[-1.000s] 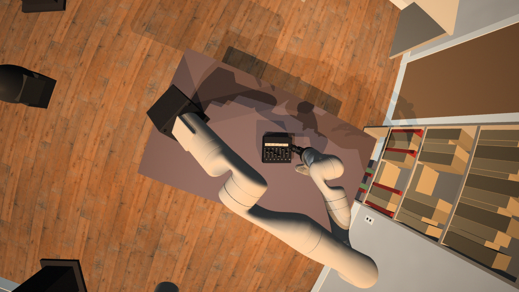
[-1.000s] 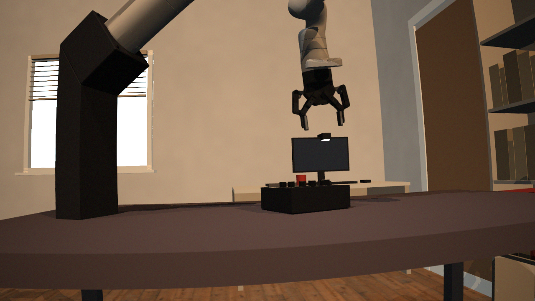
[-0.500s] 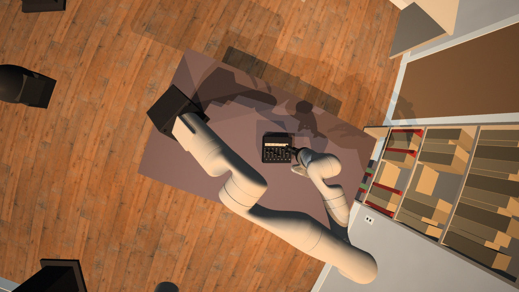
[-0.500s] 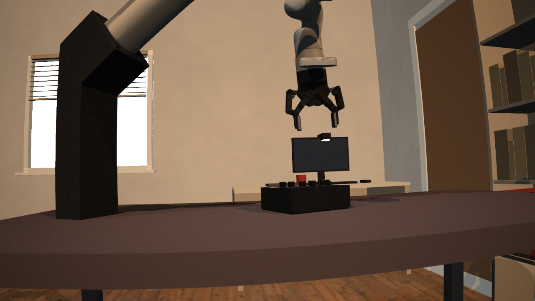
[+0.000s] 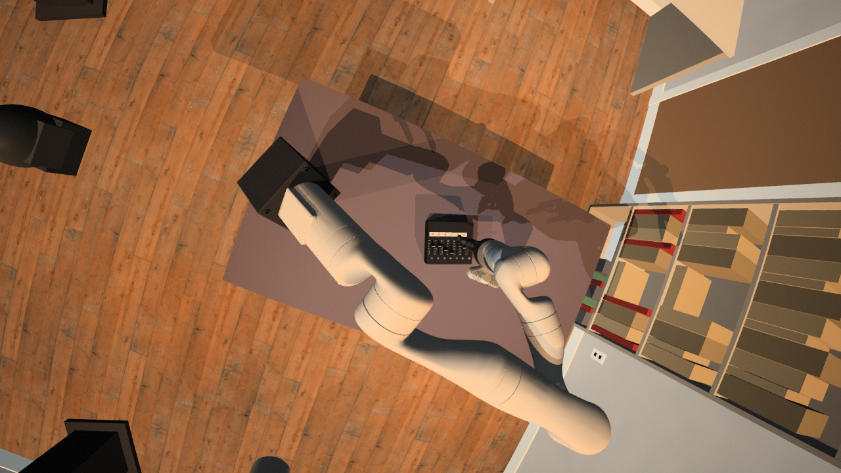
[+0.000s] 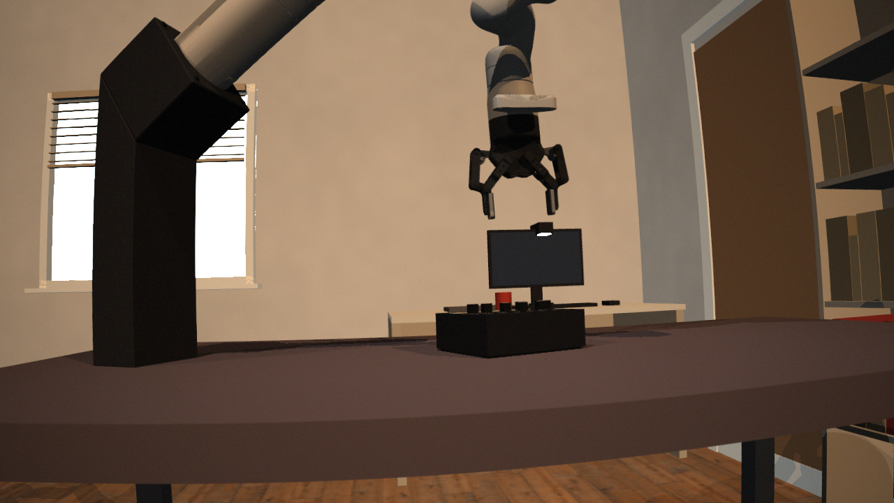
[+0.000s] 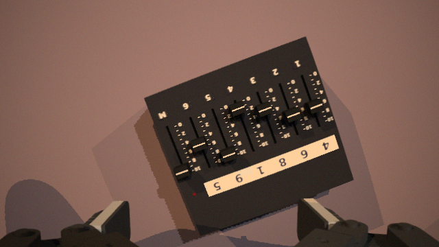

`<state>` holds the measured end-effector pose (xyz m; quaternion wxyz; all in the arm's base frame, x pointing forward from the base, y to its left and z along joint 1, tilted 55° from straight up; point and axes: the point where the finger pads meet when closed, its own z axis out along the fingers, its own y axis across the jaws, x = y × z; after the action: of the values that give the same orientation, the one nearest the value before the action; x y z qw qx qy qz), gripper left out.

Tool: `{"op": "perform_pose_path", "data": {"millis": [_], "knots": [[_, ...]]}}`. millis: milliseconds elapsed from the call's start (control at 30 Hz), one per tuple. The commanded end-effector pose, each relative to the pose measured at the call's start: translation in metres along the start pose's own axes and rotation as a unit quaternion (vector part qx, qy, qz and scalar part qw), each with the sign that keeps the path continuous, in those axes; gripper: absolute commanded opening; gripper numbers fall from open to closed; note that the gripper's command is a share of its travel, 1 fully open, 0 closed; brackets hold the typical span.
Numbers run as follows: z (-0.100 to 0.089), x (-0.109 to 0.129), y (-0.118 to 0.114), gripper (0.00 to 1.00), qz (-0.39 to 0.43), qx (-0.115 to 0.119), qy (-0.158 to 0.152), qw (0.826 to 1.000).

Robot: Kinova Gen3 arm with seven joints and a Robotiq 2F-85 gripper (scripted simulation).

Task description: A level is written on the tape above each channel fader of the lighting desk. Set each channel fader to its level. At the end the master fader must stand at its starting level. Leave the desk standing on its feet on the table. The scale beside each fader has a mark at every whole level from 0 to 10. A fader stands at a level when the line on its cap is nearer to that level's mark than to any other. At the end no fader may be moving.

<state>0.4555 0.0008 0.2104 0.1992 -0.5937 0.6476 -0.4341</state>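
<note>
The black lighting desk [image 5: 448,239] stands on its feet on the brown table; it also shows in the side view [image 6: 510,331]. In the wrist view the lighting desk [image 7: 250,137] appears upside down, with seven faders marked M and 6 down to 1 from left to right. A pale tape strip [image 7: 271,165] carries six digits. The master cap [image 7: 182,171] sits near the 10 end of its scale. The channel caps stand at mixed heights. My gripper [image 6: 517,209] is open and empty, well above the desk's right part; its fingertips frame the desk's near edge [image 7: 214,210].
The arm's black pedestal [image 6: 143,219] stands at the table's left end. A dark monitor [image 6: 535,257] sits on a far desk behind. Shelves with boxes [image 5: 734,293] stand beyond the table's right end.
</note>
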Motion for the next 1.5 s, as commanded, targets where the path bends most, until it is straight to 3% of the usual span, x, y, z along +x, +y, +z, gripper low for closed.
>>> {"op": "perform_pose_path", "data": {"millis": [0, 1467], "knots": [[0.000, 0.001, 0.005, 1.00, -0.002, -0.004, 0.002, 1.000], [0.000, 0.018, 0.031, 1.00, -0.003, -0.027, 0.031, 0.999]]}}
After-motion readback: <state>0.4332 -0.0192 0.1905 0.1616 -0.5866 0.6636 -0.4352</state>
